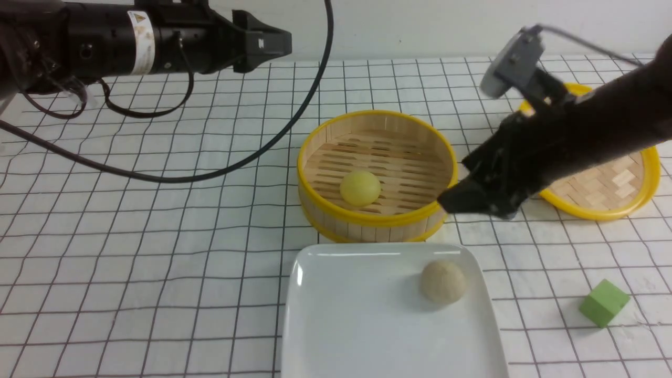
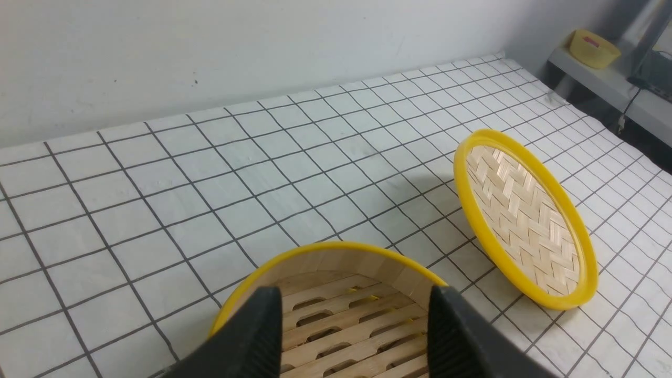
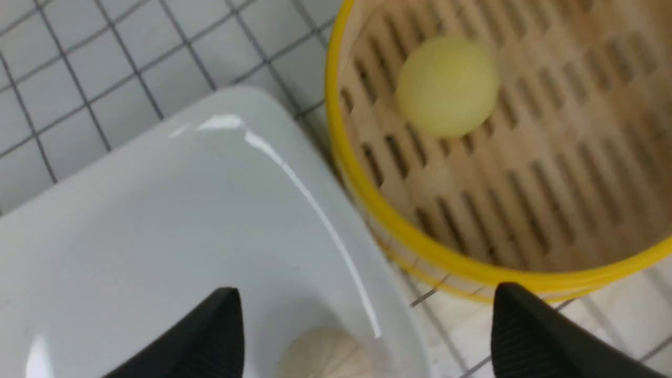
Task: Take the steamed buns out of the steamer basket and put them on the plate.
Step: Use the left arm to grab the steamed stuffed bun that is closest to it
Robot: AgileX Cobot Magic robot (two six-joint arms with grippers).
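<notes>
The steamer basket stands at mid-table with the pale yellow steamed bun on its slatted floor. The beige steamed bun lies free on the white plate, near its far right corner. My right gripper hangs open just right of the basket, above and behind that bun. In the right wrist view, the open right gripper holds nothing; the beige bun lies below it, and the yellow bun is beyond. My left gripper is open and empty, high up, to the left of the basket.
The shallow woven lid with its yellow rim lies right of the basket, partly behind my right arm. A green cube sits on the checked cloth right of the plate. The left arm's black cable trails across the cloth to the left.
</notes>
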